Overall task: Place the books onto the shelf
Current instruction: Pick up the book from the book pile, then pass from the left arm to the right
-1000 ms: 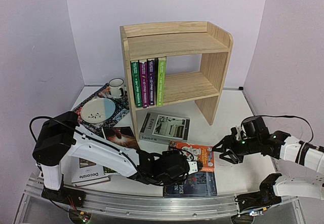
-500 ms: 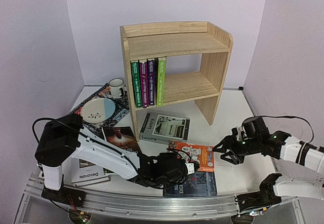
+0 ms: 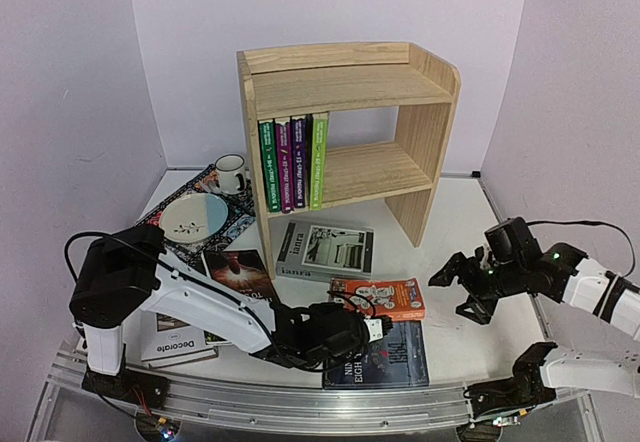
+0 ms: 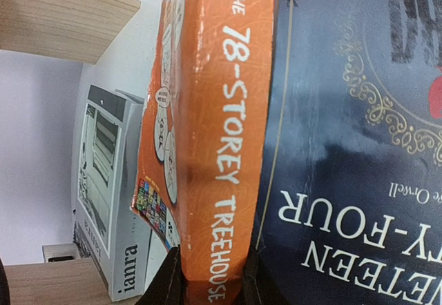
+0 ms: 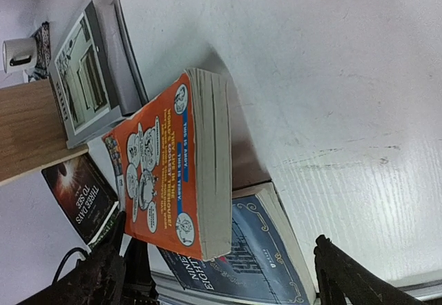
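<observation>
The orange book (image 3: 380, 297) is held off the table, tilted, over the dark blue book (image 3: 385, 357). My left gripper (image 3: 362, 325) is shut on the end of its spine; in the left wrist view the black fingers (image 4: 168, 281) pinch the orange book (image 4: 221, 146). My right gripper (image 3: 462, 289) stands open to the right of the book, apart from it. The right wrist view shows the orange book (image 5: 173, 174) between the wide fingers (image 5: 103, 274). The pine shelf (image 3: 350, 82) holds several upright books (image 3: 293, 162) on its lower tier. A grey book (image 3: 325, 250) lies before it.
A dark book (image 3: 238, 270) and a white book (image 3: 175, 344) lie at the left under my left arm. On the patterned mat (image 3: 232, 224) by the shelf's left side stand a bowl (image 3: 193, 215) and a mug (image 3: 232, 172).
My left gripper has shut on the orange book's spine end. My right gripper has opened, let go of the book and pulled back to the right.
</observation>
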Robot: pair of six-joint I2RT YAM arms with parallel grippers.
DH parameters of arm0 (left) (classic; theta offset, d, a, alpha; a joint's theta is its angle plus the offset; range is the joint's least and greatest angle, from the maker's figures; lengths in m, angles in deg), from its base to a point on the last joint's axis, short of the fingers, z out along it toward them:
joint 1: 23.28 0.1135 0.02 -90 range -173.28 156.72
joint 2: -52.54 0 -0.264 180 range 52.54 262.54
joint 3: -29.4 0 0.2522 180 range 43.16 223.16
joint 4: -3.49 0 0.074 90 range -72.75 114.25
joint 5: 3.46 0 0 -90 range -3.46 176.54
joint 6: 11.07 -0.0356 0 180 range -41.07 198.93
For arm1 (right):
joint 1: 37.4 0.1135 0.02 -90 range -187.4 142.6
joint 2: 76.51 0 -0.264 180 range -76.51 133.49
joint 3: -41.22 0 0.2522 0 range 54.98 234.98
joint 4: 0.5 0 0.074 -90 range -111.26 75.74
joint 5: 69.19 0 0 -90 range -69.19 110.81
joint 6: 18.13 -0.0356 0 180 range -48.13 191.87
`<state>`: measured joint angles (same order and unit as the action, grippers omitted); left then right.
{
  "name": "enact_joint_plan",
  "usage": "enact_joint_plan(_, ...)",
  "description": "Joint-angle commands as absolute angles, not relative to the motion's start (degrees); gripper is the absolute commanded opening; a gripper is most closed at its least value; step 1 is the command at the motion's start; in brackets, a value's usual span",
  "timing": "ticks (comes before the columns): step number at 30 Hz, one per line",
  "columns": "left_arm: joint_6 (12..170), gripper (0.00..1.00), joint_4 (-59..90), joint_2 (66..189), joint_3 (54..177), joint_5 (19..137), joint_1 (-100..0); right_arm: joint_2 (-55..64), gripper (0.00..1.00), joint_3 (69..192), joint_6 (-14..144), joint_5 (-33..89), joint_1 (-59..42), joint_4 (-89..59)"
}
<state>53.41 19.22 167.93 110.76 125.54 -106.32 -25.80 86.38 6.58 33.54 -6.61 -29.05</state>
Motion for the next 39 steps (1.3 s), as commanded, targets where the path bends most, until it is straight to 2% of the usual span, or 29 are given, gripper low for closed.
enact_joint_plan(1, 61.38, 0.03, 21.56, 167.05, 119.98, 129.15, -106.27, -28.78, 0.96, 91.36, 1.21, 27.22, -6.44, -36.95)
enact_joint_plan(3, 64.58, 0.0, 22.48, 166.62, 122.19, 130.07, -106.34, -29.08, 0.93, 92.7, -0.74, 26.48, -5.75, -36.52)
enact_joint_plan(9, 69.58, 0.0, 24.57, 165.62, 128.34, 130.97, -106.37, -26.99, 0.86, 99.79, -6.6, 20.55, -0.27, -36.42)
enact_joint_plan(18, 69.31, 0.0, 28.02, 172.29, 140.35, 141.78, -108.23, -21.48, 0.86, 105.79, -11.43, 8.84, 9.55, -34.92)
enact_joint_plan(21, 68.64, 0.0, 27.98, 174.2, 143.08, 143.72, -108.92, -21.64, 0.81, 104.12, -15.21, 3.08, 13.37, -33.45)
enact_joint_plan(23, 68.96, 0.0, 27.97, 174.95, 144.11, 144.09, -108.99, -22.0, 0.75, 102.54, -16.75, 1.34, 14.3, -31.04)
enact_joint_plan(29, 70.85, 0.0, 27.89, 173.92, 143.66, 143.01, -109.08, -21.18, 0.65, 102.0, -16.81, -1.02, 14.63, -29.31)
enact_joint_plan(39, 74.3, 0.0, 27.16, 171.81, 142.89, 144.04, -109.2, -18.73, 0.59, 101.04, -18.22, -0.19, 15.3, -27.41)
